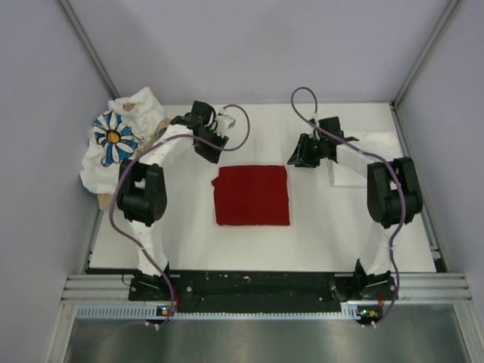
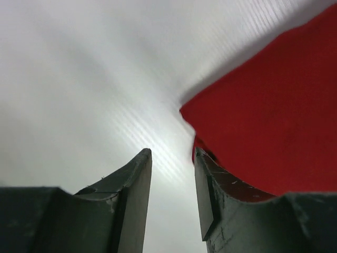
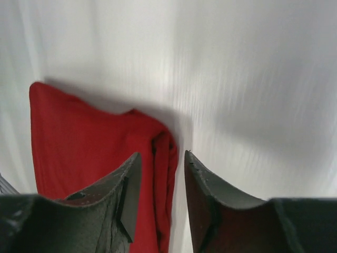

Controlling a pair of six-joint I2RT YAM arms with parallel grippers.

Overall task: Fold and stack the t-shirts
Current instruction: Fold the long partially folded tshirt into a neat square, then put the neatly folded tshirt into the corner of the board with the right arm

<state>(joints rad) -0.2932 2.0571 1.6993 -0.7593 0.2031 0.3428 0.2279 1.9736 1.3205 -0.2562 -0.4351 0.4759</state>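
The left gripper (image 2: 171, 153) has its two dark fingers set a narrow way apart with nothing between them; only white bench (image 2: 79, 79) shows through the gap. Its right-hand finger (image 2: 206, 184) stands over the nearest corner of the red t-shirt (image 2: 268, 110), but whether it touches the cloth cannot be told. From above, this gripper (image 1: 214, 153) sits at the red t-shirt's (image 1: 252, 195) far left corner.

The right gripper (image 3: 161, 154) is likewise parted by a narrow gap and grips nothing. The thick folded edge of the red t-shirt (image 3: 84, 137) runs under that gap, with bare bench (image 3: 253, 79) just beyond it. In the top view this gripper (image 1: 297, 157) is at the shirt's far right corner.

The red t-shirt lies flat in the middle of the bench (image 1: 249, 249), folded into a neat, nearly square block between the two arms.

Well to the left of it, at the bench's far left corner, the daisy-print t-shirt (image 1: 113, 140) sits crumpled in a heap with the blue petals and orange centre facing up. A tan edge of the tray (image 1: 101, 201) peeps out beneath it.

To the right of the red shirt, partly under the right arm, the plain white t-shirt (image 1: 380, 144) lies flat on the bench, hard to pick out against the white surface.
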